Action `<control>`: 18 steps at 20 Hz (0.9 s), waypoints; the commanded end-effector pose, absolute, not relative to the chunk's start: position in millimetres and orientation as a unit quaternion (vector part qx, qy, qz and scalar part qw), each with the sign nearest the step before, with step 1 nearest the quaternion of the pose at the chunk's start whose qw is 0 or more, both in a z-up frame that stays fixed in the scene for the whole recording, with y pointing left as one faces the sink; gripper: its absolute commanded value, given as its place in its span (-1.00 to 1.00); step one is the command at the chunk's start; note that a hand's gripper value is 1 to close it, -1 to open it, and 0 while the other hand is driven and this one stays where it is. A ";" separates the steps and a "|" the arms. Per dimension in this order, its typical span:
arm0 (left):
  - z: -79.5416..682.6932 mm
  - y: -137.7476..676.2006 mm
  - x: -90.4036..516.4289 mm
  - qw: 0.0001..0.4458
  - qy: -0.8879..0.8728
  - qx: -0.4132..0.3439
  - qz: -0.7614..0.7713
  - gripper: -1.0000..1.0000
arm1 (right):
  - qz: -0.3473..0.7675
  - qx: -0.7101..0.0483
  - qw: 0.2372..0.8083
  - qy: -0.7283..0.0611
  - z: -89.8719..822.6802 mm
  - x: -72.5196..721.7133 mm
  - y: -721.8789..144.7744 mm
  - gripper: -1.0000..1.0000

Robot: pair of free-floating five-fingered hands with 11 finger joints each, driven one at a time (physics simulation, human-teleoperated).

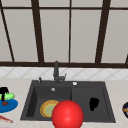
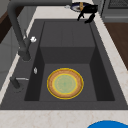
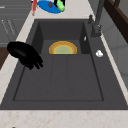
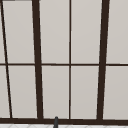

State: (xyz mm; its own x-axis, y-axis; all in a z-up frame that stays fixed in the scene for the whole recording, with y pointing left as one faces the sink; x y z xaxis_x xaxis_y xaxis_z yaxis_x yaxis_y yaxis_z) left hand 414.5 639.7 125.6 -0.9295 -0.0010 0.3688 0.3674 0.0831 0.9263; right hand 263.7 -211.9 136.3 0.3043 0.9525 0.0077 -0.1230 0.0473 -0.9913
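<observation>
Left hand hovers at the green cucumber on the blue plate on the left counter, fingers' state untellable; cucumber looks firm, light, smooth, best gripped mid-length; right hand idles over the sink, fingers loosely apart.

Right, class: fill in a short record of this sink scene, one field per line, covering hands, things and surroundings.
Left hand: black left hand above the round blue plate on the left counter, by a green item.
Right hand: black right hand hanging over the sink's shallow right section, fingers relaxed and pointing down.
Basin: round yellow-rimmed plate lying flat in the dark sink.
Foreground: red ball.
Behind: dark tap, window.
</observation>
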 end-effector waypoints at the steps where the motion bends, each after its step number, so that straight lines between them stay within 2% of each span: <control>1: 107.2 655.9 419.5 0.125 -0.730 -0.133 -0.659 1.00 | 0.442 -0.530 0.609 -0.391 136.3 263.7 -211.9 0.00; 3: 123.2 658.0 393.0 0.097 -0.749 -0.109 -0.646 1.00 | 0.442 -0.530 0.609 -0.391 136.3 263.7 -211.9 0.00; 11: 177.0 655.0 361.2 0.061 -0.760 -0.084 -0.642 1.00 | 0.442 -0.530 0.609 -0.391 136.3 263.7 -211.9 0.00; 14: 187.9 654.8 345.9 0.062 -0.759 -0.082 -0.643 1.00 | 0.442 -0.530 0.609 -0.391 136.3 263.7 -211.9 0.00; 18: 182.0 648.5 343.3 0.091 -0.758 -0.086 -0.640 1.00 | 0.442 -0.530 0.609 -0.391 136.3 263.7 -211.9 0.00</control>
